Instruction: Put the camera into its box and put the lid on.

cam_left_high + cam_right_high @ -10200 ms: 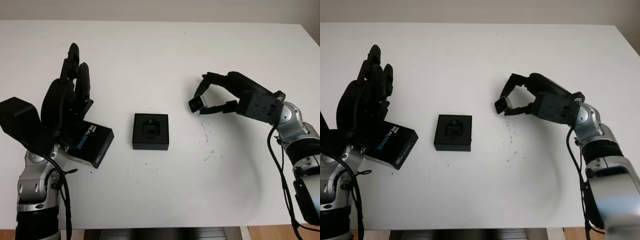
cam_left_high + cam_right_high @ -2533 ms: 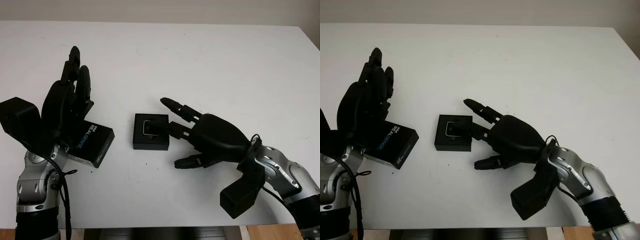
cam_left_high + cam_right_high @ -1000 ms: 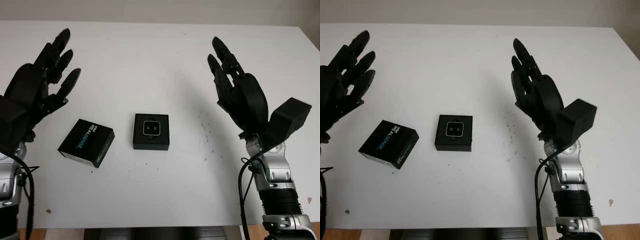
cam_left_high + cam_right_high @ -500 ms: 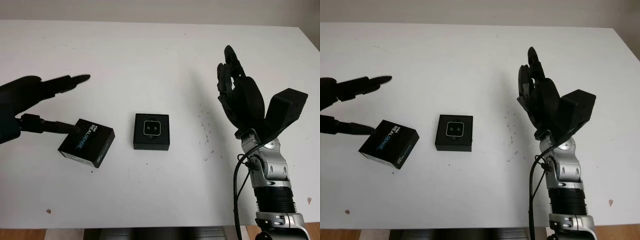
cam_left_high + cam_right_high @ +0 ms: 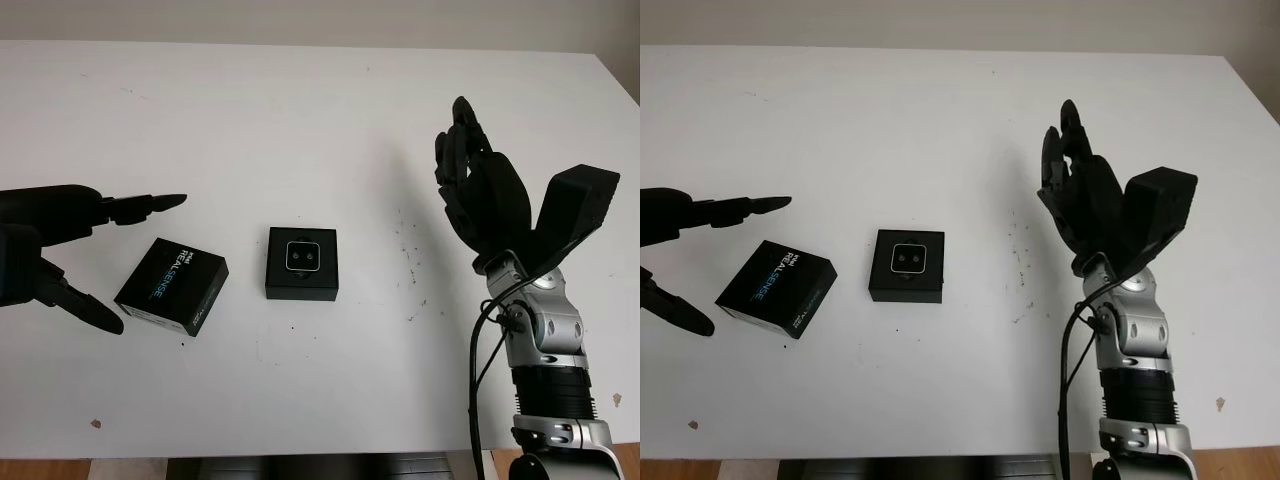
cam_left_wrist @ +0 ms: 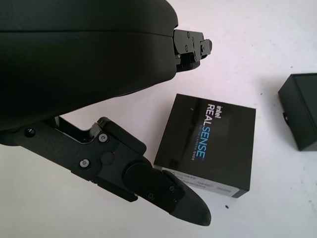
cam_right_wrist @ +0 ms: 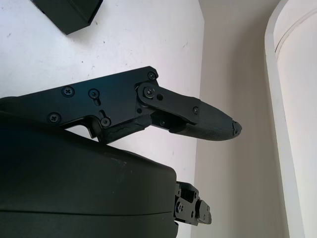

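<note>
Your left hand (image 5: 60, 245) is open, fingers straddling the lid (image 5: 172, 285) without touching — nothing gripped yet. Camera (image 5: 302, 257) already sits in its box (image 5: 301, 263), mid-table (image 5: 300, 120). Lid left to place. Right hand (image 5: 485, 195) raised, open, idle.

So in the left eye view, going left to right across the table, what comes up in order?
Left hand, open, at the left edge → lid printed REALSENSE → open box with the camera seated in it → right hand, open, raised at the right.
</note>
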